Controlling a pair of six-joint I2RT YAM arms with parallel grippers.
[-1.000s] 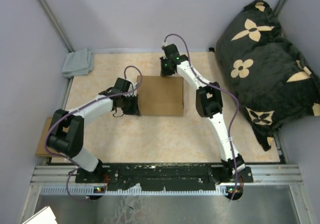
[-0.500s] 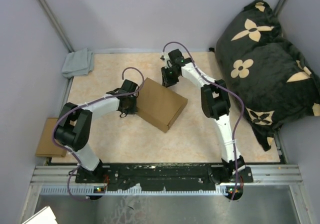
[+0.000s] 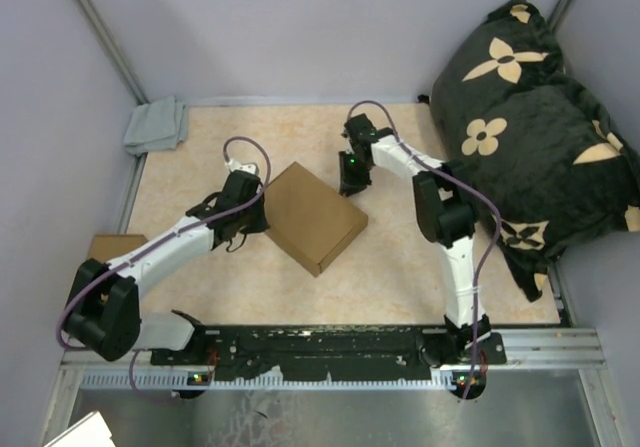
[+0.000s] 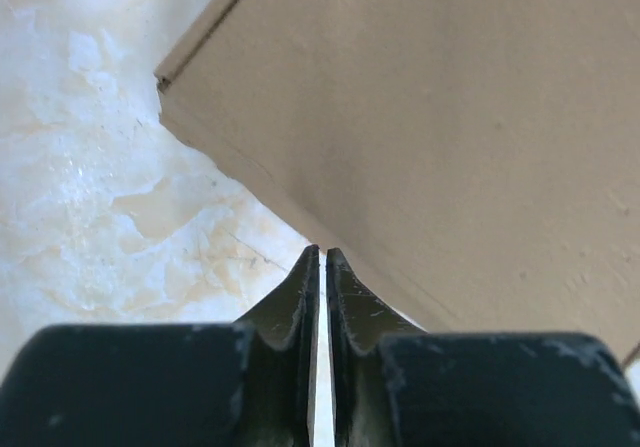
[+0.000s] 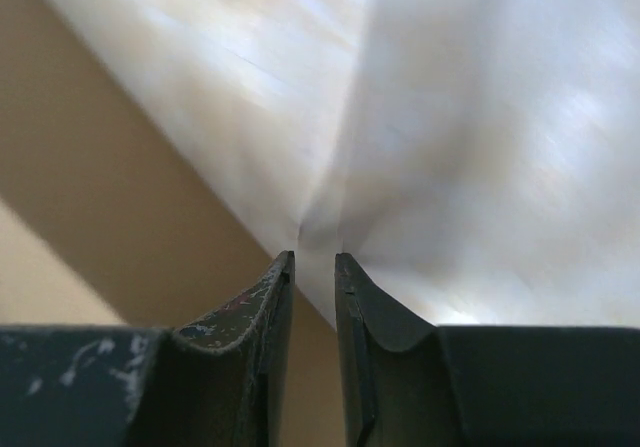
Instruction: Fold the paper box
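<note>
The paper box (image 3: 315,217) is a closed plain brown cardboard box lying flat mid-table, turned so its corners point like a diamond. My left gripper (image 3: 258,212) sits at the box's left edge. In the left wrist view its jaws (image 4: 322,250) are shut with only a slit between them and hold nothing, their tips at the box's (image 4: 450,117) lower edge. My right gripper (image 3: 352,182) is at the box's far right edge. In the right wrist view its jaws (image 5: 314,257) are nearly together and empty, with the box (image 5: 90,217) blurred at left.
A grey folded cloth (image 3: 157,125) lies at the far left corner. A small brown cardboard scrap (image 3: 112,247) lies at the left edge. A large black cushion with tan flowers (image 3: 530,117) fills the right side. Walls close in on three sides.
The box has turned from square to diamond and slid a little nearer. My left gripper moved with its left edge as the elbow swung out to the left. My right gripper came nearer and to the right.
</note>
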